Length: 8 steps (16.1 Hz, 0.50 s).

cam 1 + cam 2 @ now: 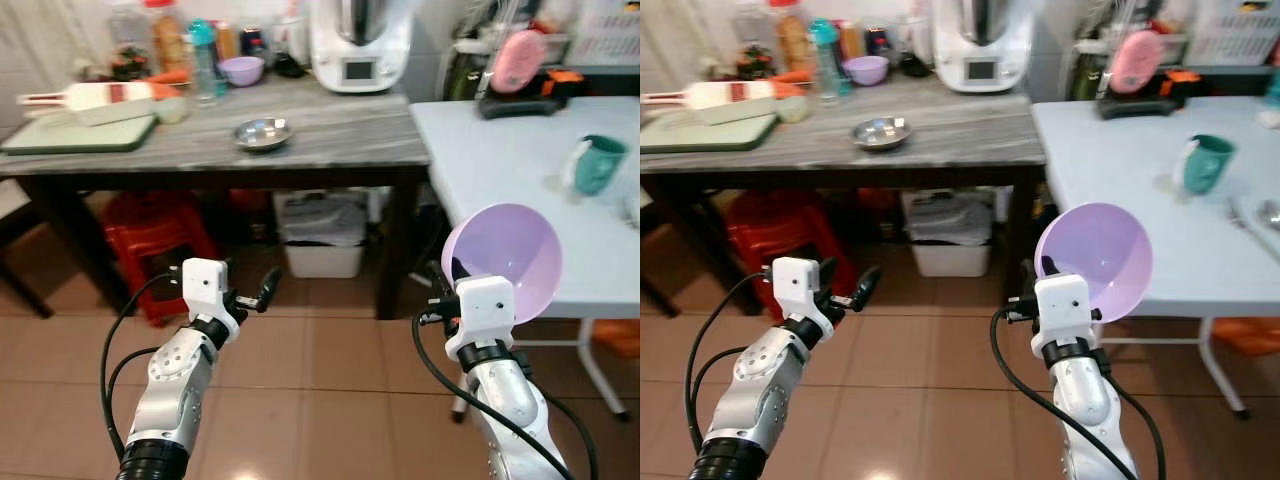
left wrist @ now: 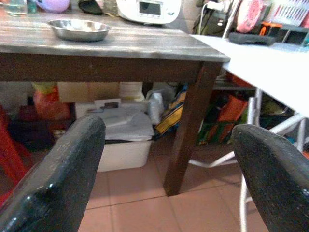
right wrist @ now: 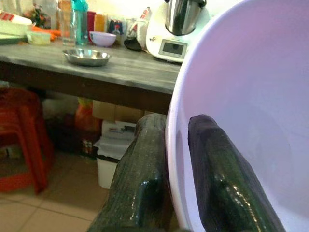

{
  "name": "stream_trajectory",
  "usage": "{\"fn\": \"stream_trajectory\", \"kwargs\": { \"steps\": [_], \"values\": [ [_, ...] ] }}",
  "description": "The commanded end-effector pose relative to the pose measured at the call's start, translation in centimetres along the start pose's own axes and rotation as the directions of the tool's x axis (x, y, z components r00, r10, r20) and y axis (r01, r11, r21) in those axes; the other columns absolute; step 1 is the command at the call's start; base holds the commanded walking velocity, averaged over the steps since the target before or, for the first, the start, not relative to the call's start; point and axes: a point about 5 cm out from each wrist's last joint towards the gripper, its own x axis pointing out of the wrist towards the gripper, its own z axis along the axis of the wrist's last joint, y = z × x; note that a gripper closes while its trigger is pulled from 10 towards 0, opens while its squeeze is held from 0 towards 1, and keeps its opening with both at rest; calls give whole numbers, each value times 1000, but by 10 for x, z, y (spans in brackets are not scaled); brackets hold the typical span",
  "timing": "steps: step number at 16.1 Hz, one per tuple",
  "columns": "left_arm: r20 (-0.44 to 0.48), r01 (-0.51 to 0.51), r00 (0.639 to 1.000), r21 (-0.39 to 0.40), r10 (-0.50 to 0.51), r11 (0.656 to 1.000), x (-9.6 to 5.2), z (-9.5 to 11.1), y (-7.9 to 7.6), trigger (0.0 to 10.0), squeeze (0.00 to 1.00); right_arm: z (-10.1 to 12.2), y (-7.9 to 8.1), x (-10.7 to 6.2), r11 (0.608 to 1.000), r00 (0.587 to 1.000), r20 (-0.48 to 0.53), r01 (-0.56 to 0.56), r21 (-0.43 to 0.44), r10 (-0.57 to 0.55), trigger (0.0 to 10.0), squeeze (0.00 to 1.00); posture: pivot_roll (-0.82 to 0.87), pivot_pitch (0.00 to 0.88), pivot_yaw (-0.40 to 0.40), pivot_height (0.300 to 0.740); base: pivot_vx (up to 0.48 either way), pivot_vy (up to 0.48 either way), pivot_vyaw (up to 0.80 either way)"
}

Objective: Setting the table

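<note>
Two silver arms are raised forward over the tiled floor (image 1: pixel 320 400), each bent at the elbow with the wrist lifted. The right gripper (image 3: pixel 176 159) is pinched onto the rim of a lilac plastic bowl (image 1: pixel 505 260): one finger is pressed against the outer wall and the other lies inside, so the bowl is held tilted on edge above the wrist, its hollow turned toward the camera. Just beyond the bowl lies the near edge of a white worktop (image 1: pixel 500 150), on which a teal mug (image 1: pixel 598 163) is seen well past the fingers. The left gripper (image 2: pixel 166 159) is held lower and empty, its fingers spread wide apart and aimed at the leg of a grey marble-patterned worktop (image 1: pixel 330 125). Far ahead of those fingers, on that worktop, a steel dish (image 1: pixel 262 132) and a small purple bowl (image 1: pixel 241 70) are set.
</note>
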Motion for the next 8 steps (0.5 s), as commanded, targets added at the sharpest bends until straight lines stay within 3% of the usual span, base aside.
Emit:
{"fn": "stream_trajectory", "kwargs": {
  "steps": [1,7,8],
  "values": [
    [3,27,1000,5,-27,1000,4,1,-8,10000,0,-1,-6,-2,1000,1000,-7,27,-3,-27,10000,0,-75,0,63,740,0,398,-463],
    [1,24,1000,10,-24,1000,5,1,-7,10000,0,-2,-4,-1,1000,999,-4,31,-1,-31,10000,0,-75,0,70,740,0,398,-449],
    [0,18,1000,12,-18,1000,5,1,-7,10000,0,-2,-4,-1,999,999,-4,36,-4,-37,10000,0,-74,0,70,740,0,0,0]
  ]
}}
